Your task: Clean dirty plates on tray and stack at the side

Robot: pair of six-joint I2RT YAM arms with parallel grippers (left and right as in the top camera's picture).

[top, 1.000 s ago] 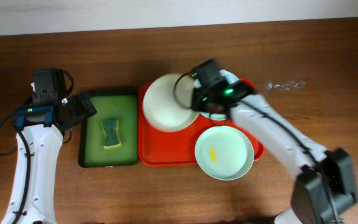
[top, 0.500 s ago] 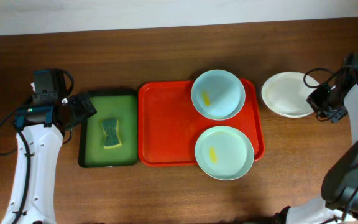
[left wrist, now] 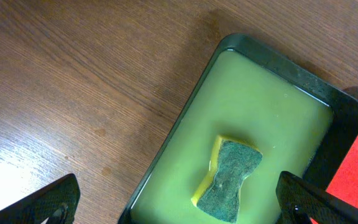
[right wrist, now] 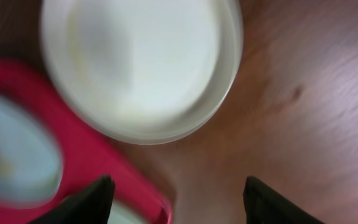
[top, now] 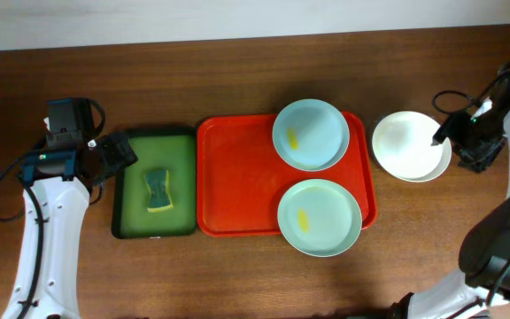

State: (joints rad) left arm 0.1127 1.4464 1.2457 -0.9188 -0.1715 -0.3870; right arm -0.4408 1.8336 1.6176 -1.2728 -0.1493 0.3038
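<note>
Resting in red tray (top: 237,177): far mint plate (top: 311,135), near mint plate (top: 319,217), both yellow-smeared. Sponge (top: 158,190) in green tray (top: 140,155). Left gripper (left wrist: 178,186), right gripper (right wrist: 179,183) released.

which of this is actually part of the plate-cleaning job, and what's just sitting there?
Job:
- red tray
- upper mint-blue plate and lower mint-blue plate, both on it, each with a yellow smear
- white plate, off the tray to its right

Just sitting there:
- dark green tray
- sponge in it, probably the cleaning tool, not held by either arm

Red tray (top: 237,186), yellow-smeared mint plates (top: 310,133), white plate (top: 407,146).
</note>
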